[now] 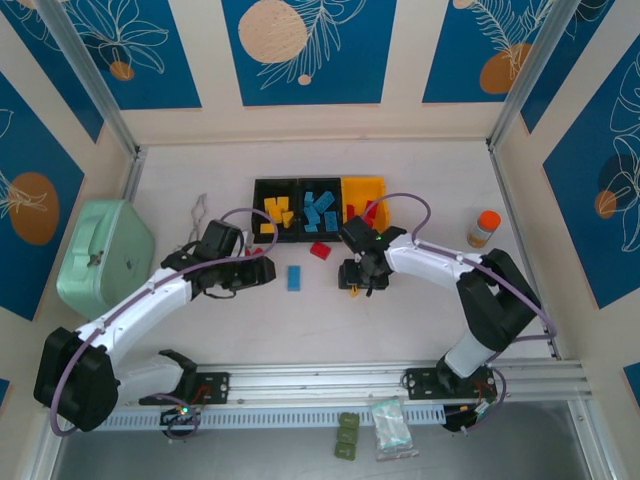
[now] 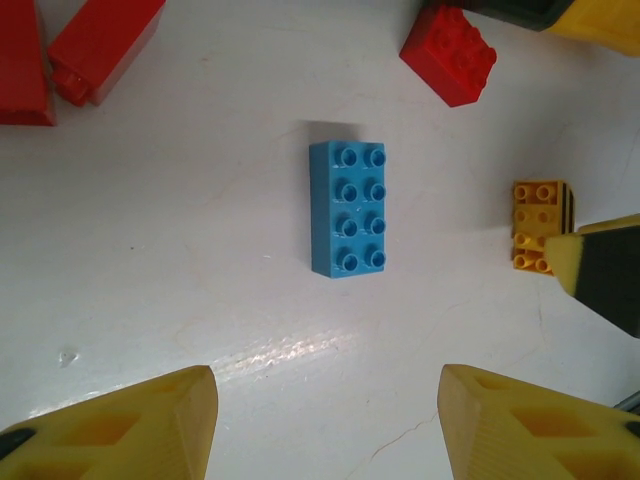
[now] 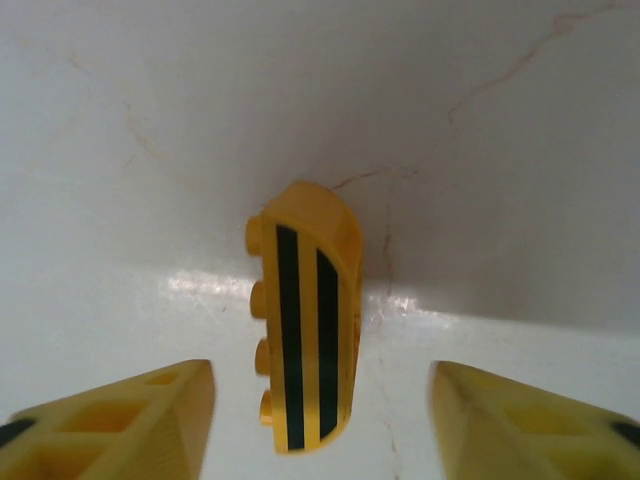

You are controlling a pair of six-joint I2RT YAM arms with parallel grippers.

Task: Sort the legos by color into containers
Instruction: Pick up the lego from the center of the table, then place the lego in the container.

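Both empty with jaws apart, the left gripper (image 2: 325, 425) is facing the blue brick (image 2: 348, 208) ahead while the right gripper (image 3: 320, 420) is straddling the yellow brick (image 3: 305, 330) for grasping.

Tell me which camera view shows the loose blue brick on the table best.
The left wrist view: the blue brick lies flat in mid-frame, studs up, all eight studs and its edges sharp. In the top external view the same brick is just a small blue rectangle on the table, too small to count studs.
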